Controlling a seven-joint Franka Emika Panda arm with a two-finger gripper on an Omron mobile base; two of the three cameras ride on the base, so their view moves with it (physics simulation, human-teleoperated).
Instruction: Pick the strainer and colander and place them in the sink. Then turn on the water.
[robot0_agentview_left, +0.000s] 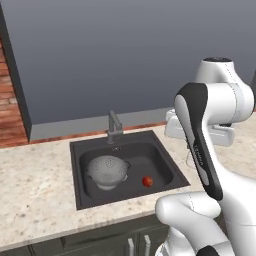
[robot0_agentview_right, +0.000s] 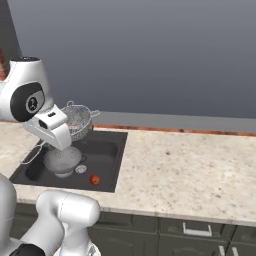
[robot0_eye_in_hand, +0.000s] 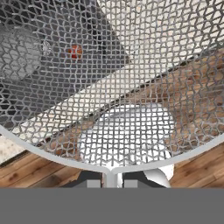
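The strainer (robot0_agentview_right: 78, 120), a silvery wire-mesh basket, hangs in the air in front of the sink (robot0_agentview_right: 108, 156). In the hand view its mesh (robot0_eye_in_hand: 131, 78) spreads across the picture, and my gripper (robot0_eye_in_hand: 110, 181) is shut on the strainer's handle at the bottom. The colander (robot0_agentview_left: 107, 171), a grey perforated bowl, sits upright inside the dark sink (robot0_agentview_left: 76, 172), left of its middle; it also appears below the strainer as the colander (robot0_agentview_right: 62, 160). The grey faucet (robot0_agentview_left: 114, 127) stands at the sink's rear edge. The water is out of view.
A small red round thing (robot0_agentview_left: 147, 181) lies on the sink floor right of the colander. Speckled beige counter (robot0_agentview_right: 190, 165) stretches to the sink's right and counter (robot0_agentview_left: 35, 185) to its left. A grey wall rises behind.
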